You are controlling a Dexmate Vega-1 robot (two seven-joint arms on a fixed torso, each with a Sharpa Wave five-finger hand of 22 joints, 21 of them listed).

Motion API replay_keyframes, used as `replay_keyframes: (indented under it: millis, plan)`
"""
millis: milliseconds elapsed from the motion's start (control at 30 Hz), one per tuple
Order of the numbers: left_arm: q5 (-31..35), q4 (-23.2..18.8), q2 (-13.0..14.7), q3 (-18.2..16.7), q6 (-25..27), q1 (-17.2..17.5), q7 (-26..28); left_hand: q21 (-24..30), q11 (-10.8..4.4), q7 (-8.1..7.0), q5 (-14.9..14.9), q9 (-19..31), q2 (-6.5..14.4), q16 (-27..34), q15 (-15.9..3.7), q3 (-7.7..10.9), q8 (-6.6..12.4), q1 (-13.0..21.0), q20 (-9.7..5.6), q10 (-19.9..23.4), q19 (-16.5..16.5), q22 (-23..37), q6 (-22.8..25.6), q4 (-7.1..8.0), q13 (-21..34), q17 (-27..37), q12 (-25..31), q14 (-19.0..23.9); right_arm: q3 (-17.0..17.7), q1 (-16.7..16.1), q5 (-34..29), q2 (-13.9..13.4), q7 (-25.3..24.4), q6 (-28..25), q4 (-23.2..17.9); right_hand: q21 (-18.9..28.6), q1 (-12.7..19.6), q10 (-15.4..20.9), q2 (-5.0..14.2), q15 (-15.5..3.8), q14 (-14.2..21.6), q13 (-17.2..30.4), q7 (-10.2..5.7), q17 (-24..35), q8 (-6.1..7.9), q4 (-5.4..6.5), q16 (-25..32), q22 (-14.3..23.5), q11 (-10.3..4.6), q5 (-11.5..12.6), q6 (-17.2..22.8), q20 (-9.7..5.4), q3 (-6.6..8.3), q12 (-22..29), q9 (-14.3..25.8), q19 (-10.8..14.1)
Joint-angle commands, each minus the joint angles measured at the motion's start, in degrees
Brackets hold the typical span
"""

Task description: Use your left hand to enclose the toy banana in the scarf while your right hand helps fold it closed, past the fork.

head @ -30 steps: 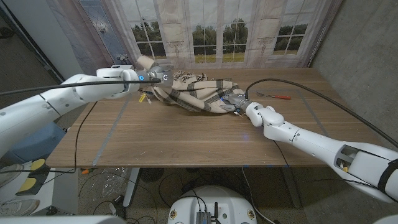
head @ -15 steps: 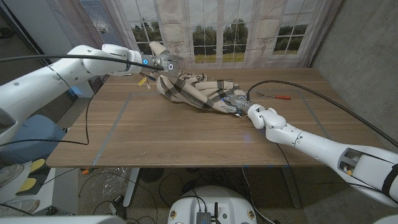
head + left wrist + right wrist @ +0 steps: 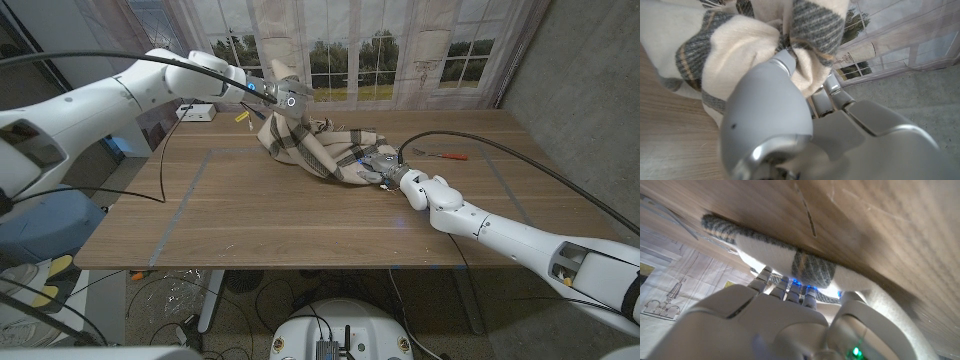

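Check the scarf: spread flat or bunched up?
Bunched: the scarf lies in folds, its left end lifted off the table by the left robot hand.

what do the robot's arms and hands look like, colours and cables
Both arms have glossy white rounded shells with black cables running along them. The left hand is grey metal with a glowing blue ring light at the wrist. The right hand has grey fingers, with blue and green lights in its wrist view.

Head cam: high, fixed, looking down and forward over the wooden table (image 3: pixel 300 230) toward the curtained window backdrop (image 3: pixel 350 50); both arms enter from the side edges. Left wrist cam: pressed close behind the left hand (image 3: pixel 770 120), against the cream-and-grey plaid scarf (image 3: pixel 735 55). Right wrist cam: inverted, tabletop overhead, also close. All three views share that scarf.
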Motion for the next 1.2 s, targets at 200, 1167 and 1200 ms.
replay_keyframes:
  millis: [200, 1167, 1200]
  plan:
    - [1.6, 17.8, -11.86, 15.1, 6.84, -11.56, 10.9, 0.84, -0.24, -0.42, 0.04, 0.09, -0.34, 0.88, -8.05, 0.37, 0.24, -0.56, -5.7, 0.19, -0.38, -0.13, -0.09, 0.02, 0.68, 15.2, -0.15, 2.27, 0.52, -1.13, -2.18, -1.35, 3.85, 1.45, -2.2, -0.36, 1.6, -0.35, -0.22, -1.22, -0.51, 0.11, 0.02, 0.14, 0.54, -2.36, -0.11, -0.02, -0.09, 0.2, 0.4, 0.0, 0.21, 0.08, 0.74, -0.21]
    - [-10.33, 68.65, -48.75, 35.95, 24.68, -15.84, 25.0, 1.91, -0.33, -0.92, 0.21, -0.07, -0.41, 0.17, -8.08, 0.79, 0.25, -1.12, -5.7, 0.0, -1.25, -0.71, -0.38, 0.08, 1.74, 15.94, -0.53, 2.55, 2.12, -1.81, -2.79, -1.14, 3.65, 2.85, -1.92, -0.92, 1.76, -0.5, -0.02, -0.95, -0.7, 0.13, 0.08, 0.2, 0.63, -2.7, 0.05, 0.01, -0.03, 0.07, 0.38, 0.1, -0.13, 0.18, 0.78, -0.23]
    - [-9.75, 68.67, -49.11, 35.34, 24.6, -15.66, 23.88, 1.94, -0.33, -0.96, 0.23, -0.07, -0.42, 0.16, -8.08, 0.8, 0.25, -1.13, -5.7, -0.03, -1.27, -0.72, -0.39, 0.07, 1.76, 15.95, -0.55, 2.56, 2.11, -1.75, -2.81, -1.07, 3.6, 2.9, -1.78, -0.94, 1.76, -0.49, -0.01, -0.95, -0.71, 0.13, 0.08, 0.2, 0.64, -2.71, 0.05, 0.01, -0.03, 0.07, 0.41, 0.09, -0.14, 0.19, 0.78, -0.23]
